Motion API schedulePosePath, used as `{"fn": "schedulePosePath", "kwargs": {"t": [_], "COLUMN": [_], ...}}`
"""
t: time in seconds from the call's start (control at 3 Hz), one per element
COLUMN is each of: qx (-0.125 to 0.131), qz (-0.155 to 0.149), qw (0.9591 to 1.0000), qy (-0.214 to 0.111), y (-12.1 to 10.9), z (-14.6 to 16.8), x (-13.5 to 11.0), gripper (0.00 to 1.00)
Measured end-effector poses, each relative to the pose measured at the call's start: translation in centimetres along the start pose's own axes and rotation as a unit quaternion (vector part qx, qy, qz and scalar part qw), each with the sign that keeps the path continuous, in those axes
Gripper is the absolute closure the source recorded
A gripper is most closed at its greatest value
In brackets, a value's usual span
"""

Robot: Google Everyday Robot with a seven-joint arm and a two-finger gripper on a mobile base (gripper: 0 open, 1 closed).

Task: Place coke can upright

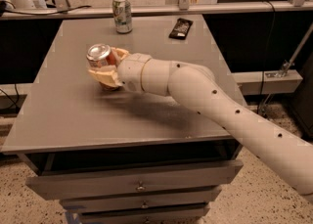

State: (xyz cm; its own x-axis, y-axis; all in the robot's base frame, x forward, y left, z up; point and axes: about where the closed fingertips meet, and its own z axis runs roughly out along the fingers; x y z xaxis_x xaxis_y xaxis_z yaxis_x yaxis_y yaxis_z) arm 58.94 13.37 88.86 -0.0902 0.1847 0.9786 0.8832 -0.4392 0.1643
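Note:
The coke can [100, 56] is a red can with a silver top, tilted with its top toward the camera. My gripper [105, 67] is opening to release it, with pale fingers [103, 77] wrapped around its body. The can is at the left middle of the grey table [73, 115]. The can's lower part is hidden by the fingers. My white arm [205, 96] reaches in from the lower right.
A green-and-white can [122, 14] stands upright at the table's far edge. A black remote-like object [180, 28] lies to its right. Drawers [137, 184] sit under the tabletop. A metal rail [161, 8] runs behind the table.

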Motion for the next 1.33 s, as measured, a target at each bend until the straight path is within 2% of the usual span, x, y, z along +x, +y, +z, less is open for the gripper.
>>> {"fn": "schedulePosePath", "kwargs": {"t": [0.67,1.0,1.33], "qx": [0.0,-0.004,-0.001], "qz": [0.0,0.026,0.047], "qw": [1.0,0.9997,0.9989], "qy": [0.0,-0.004,0.004], "y": [0.0,0.7,1.8], "z": [0.0,-0.6,-2.5], "x": [0.1,-0.4,0.4], "gripper": [0.12,0.0,0.0]}}
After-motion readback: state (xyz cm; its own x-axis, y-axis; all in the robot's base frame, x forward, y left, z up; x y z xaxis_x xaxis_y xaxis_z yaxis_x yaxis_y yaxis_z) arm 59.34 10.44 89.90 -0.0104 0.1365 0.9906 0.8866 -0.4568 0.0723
